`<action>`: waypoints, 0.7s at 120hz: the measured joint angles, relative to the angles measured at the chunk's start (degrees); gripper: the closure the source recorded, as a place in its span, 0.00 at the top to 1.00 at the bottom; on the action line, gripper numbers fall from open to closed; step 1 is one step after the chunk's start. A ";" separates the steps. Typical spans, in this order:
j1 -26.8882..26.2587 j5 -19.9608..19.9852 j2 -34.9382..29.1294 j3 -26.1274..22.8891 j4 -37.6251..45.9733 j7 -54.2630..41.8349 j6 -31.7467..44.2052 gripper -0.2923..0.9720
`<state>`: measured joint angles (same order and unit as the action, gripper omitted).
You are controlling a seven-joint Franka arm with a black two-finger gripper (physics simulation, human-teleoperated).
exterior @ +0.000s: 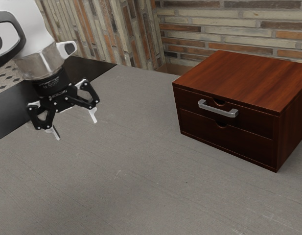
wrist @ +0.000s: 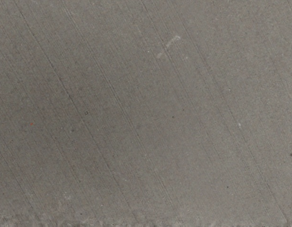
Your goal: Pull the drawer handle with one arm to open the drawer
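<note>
My gripper (exterior: pixel 75 126) hangs over the grey table (exterior: pixel 141 191), jaws spread wide apart with nothing between them, and the wrist view looks down on the table's streaked surface. Well apart from me, at about three o'clock in the exterior view, the metal drawer handle (exterior: pixel 218 108) sits on the upper drawer (exterior: pixel 248 121) of a dark wooden cabinet (exterior: pixel 248 73). Its long axis lies level along the drawer front, which is flush with the cabinet and faces seven o'clock. Bare tabletop lies between us, a lower drawer (exterior: pixel 224 138) sits beneath, and a brick wall (exterior: pixel 229 29) stands behind at twelve o'clock.
</note>
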<state>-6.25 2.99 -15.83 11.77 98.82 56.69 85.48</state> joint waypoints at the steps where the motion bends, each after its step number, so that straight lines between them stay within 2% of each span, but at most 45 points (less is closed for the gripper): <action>1: -0.03 0.06 -0.01 -0.08 0.07 0.49 0.06 0.77; 14: -0.05 0.58 0.41 -1.85 0.54 6.27 1.47 0.77; 33: -0.48 0.86 6.75 -2.18 -4.05 13.08 3.63 0.77; 45: -1.28 1.38 15.88 -4.70 -11.69 16.62 5.10 0.77; 59: -3.75 3.11 21.32 -5.37 -14.18 19.97 10.75 0.77; 84: -0.51 4.42 26.74 -7.01 -15.27 24.48 22.00 0.77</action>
<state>-6.76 7.41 10.91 4.77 83.55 81.17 107.48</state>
